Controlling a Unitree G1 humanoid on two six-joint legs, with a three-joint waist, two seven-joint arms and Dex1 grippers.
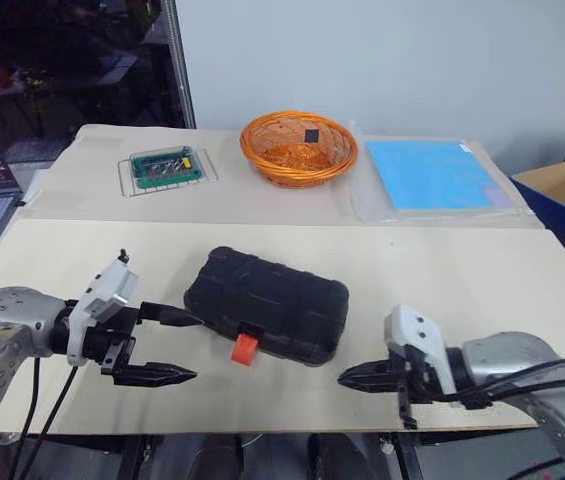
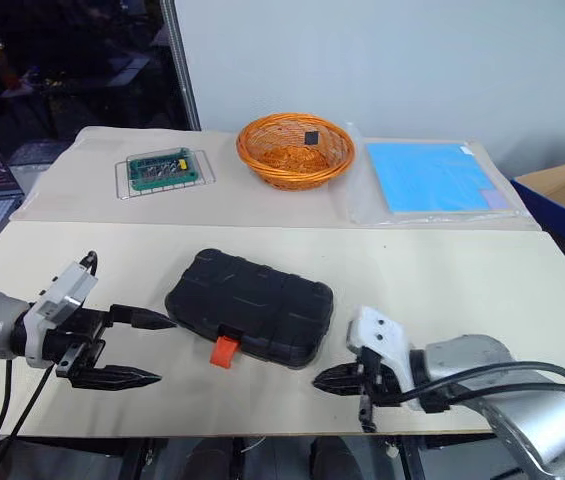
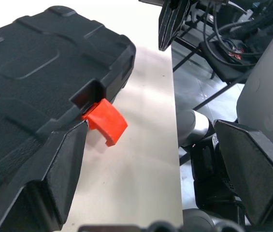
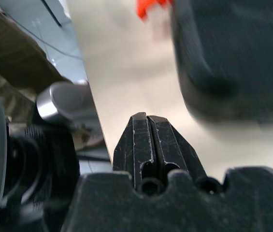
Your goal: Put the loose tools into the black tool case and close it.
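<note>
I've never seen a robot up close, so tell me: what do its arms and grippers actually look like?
Each arm is a rounded shell of silver-grey metal with black cables trailing from it. At the wrist sits a white, boxy housing. The left gripper and right gripper each have two black fingers that taper to points; up close the fingers look scuffed and matte.

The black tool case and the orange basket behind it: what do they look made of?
The black ribbed clamshell tool case looks like moulded hard plastic with a matte, lightly grained finish: raised grid panels, rounded corners, and a glossier orange plastic latch at its front edge. The round orange basket appears to be woven wicker or a plastic imitation, going by its crossing strands; which one is hard to tell.
</note>
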